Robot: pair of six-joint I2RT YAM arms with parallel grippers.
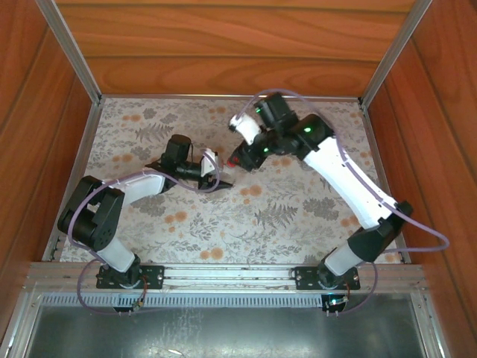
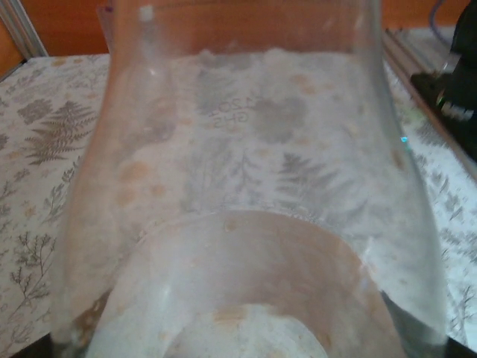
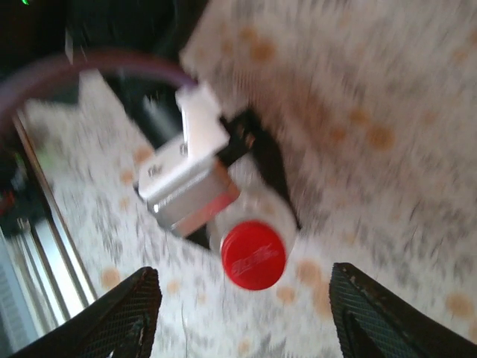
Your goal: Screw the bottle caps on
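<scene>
Here's the left gripper (image 1: 215, 177) out over the middle of the floral cloth (image 1: 298, 216), and it has a clear bottle (image 2: 246, 186) clamped between its jaws. On the left wrist camera the bottle sits right up against the lens, and the fern and orange-blossom print shows through its wall. The right gripper (image 3: 244, 272) hangs directly above it with its jaws spread wide, one of its dark fingers (image 3: 127, 313) on each side. Dead centre between them and just below sits the red cap (image 3: 253, 255), on the mouth of the bottle. That view is blurred, so whether the cap's thread has caught cannot be told. From above, the two grippers almost meet nose to nose, with a speck of red at the right gripper's tip. Around them, wooden walls (image 1: 223, 45) box in the table on three sides, aluminium posts (image 1: 71, 45) rise at the far corners, and a metal rail (image 1: 223, 276) runs along the near edge, carrying both arm bases.
</scene>
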